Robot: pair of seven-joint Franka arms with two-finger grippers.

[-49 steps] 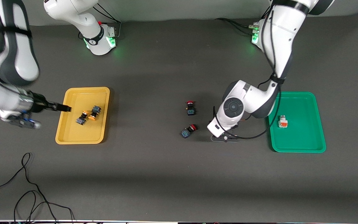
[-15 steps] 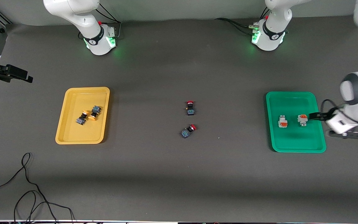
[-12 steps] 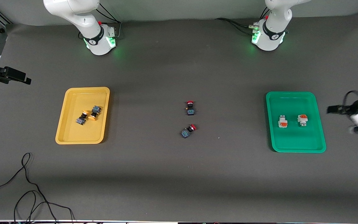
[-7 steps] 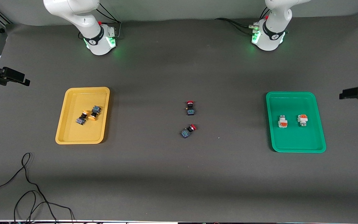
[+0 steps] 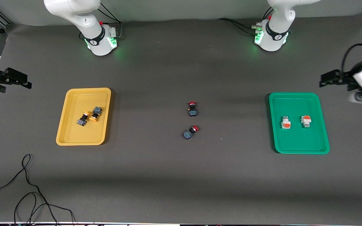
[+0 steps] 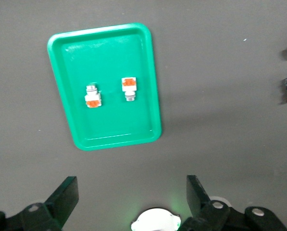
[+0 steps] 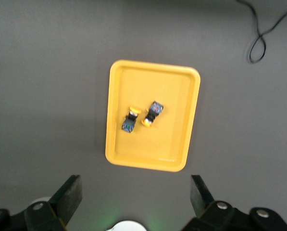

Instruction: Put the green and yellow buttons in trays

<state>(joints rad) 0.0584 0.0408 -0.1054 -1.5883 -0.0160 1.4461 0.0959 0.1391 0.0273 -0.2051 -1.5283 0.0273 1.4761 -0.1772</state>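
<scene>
The yellow tray (image 5: 74,131) holds two orange-yellow capped buttons (image 5: 82,120) (image 5: 95,113). The green tray (image 5: 300,141) holds two white-grey buttons with orange bands (image 5: 285,122) (image 5: 306,121). My left gripper (image 5: 323,82) is open and empty, up over the table just off the green tray toward the left arm's end. My right gripper (image 5: 25,82) is open and empty over the right arm's end of the table, off the yellow tray. The left wrist view shows the green tray (image 6: 150,72), its buttons (image 6: 92,95) (image 6: 129,89) and the open gripper (image 6: 131,191). The right wrist view shows the yellow tray (image 7: 174,96), its buttons (image 7: 131,120) (image 7: 153,113) and the open gripper (image 7: 133,191).
Two red-capped black-blue buttons (image 5: 192,109) (image 5: 190,132) lie on the grey mat mid-table between the trays. The arm bases (image 5: 101,40) (image 5: 270,37) stand along the back edge. A loose black cable (image 5: 27,188) lies near the front corner at the right arm's end.
My left gripper carried a second white-grey button to the green tray, let it go, then drew up and off the tray. My right gripper left the yellow tray and is still moving.
</scene>
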